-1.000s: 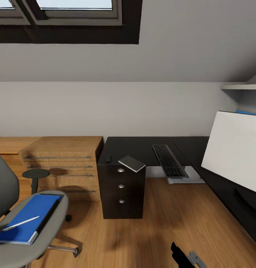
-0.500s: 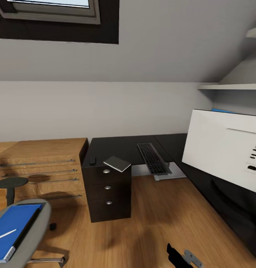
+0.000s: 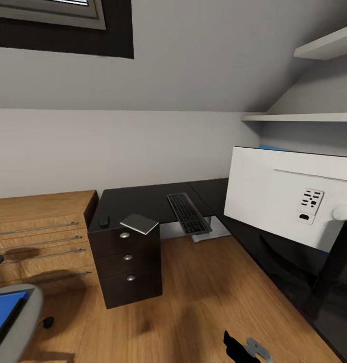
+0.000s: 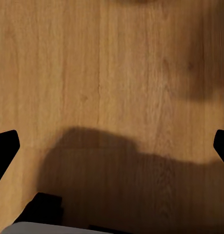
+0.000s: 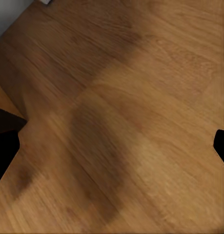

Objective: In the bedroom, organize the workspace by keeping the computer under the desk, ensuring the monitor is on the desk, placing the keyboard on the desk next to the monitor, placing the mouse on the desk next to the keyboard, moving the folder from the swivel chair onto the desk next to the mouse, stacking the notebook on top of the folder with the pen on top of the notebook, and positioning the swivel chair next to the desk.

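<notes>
Head view: the desk (image 3: 143,199) runs along the far wall and turns down the right side, its black top over a dark drawer unit (image 3: 127,262). The notebook (image 3: 139,223) lies on the corner above the drawers, one edge hanging past the rim; a small dark object (image 3: 104,221), too small to name, sits beside it. The keyboard (image 3: 188,213) rests at the inner bend, its near end past the desk edge. The monitor (image 3: 289,197) stands on the right wing, white back toward the camera. At lower left, a sliver of the swivel chair (image 3: 17,327) seat carries the folder (image 3: 2,315). A light-wood cabinet (image 3: 40,237) adjoins the desk's left end. Open wood floor (image 3: 204,297) lies between drawers and right wing. A dark piece of the robot (image 3: 241,348) shows at the bottom edge.

Left wrist view: bare floor with a shadow; the left gripper's (image 4: 112,146) fingertips (image 4: 4,146) sit at opposite edges, spread wide, holding nothing.

Right wrist view: floor planks; the right gripper (image 5: 112,146), fingertips (image 5: 221,144) likewise far apart, empty.
</notes>
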{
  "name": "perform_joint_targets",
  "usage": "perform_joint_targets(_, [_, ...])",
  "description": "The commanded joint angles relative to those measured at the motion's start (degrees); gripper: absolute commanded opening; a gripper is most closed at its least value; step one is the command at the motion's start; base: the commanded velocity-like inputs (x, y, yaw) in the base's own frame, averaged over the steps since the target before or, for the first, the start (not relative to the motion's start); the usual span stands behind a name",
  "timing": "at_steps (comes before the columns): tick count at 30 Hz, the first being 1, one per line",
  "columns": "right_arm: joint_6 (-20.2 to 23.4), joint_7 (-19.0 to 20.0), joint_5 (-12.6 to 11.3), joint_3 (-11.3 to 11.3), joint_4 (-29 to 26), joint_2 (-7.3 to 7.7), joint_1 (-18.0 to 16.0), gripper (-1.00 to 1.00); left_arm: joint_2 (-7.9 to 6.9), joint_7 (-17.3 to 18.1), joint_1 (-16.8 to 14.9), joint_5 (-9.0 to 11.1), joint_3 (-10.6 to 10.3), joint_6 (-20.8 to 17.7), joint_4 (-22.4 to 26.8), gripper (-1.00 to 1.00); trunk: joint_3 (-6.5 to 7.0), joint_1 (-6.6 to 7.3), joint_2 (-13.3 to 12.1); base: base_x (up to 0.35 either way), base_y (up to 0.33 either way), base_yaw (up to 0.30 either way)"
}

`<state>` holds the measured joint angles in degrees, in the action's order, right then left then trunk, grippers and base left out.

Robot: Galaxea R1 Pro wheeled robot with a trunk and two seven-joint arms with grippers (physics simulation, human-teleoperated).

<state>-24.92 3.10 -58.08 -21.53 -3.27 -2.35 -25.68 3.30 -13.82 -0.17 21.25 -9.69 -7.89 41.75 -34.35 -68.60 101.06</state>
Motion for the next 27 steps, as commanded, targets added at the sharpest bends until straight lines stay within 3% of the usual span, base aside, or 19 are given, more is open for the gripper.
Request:
perform_joint_targets(1, [-0.21, 0.32, -0.54, -0.25, 0.1, 0.0, -0.06, 1.0, -0.05, -0.46, -0.01, 0.52, -0.24, -0.2, 0.14, 1.0, -0.06, 0.01, 0.03, 0.0, 0.0, -0.166])
perform_joint_targets(11, [-0.21, 0.28, 2.37, -0.18, 0.63, 0.15, -0.03, 1.0, -0.05, -0.48, -0.01, 0.52, -0.24, -0.2, 0.09, 1.0, -0.06, 0.01, 0.03, 0.0, 0.0, -0.035])
perform_joint_targets(19, [-0.21, 0.25, 2.6, -0.17, 0.8, 0.16, -0.04, 1.0, -0.05, -0.45, -0.01, 0.49, -0.24, -0.2, 0.09, 1.0, -0.06, 0.01, 0.03, 0.0, 0.0, -0.001])
perform_joint_targets(27, [-0.21, 0.24, 2.54, -0.12, 0.81, 0.17, -0.06, 1.0, -0.05, -0.5, -0.01, 0.46, -0.24, -0.2, 0.09, 1.0, 1.38, 1.76, -3.18, 0.0, 0.0, 0.0])
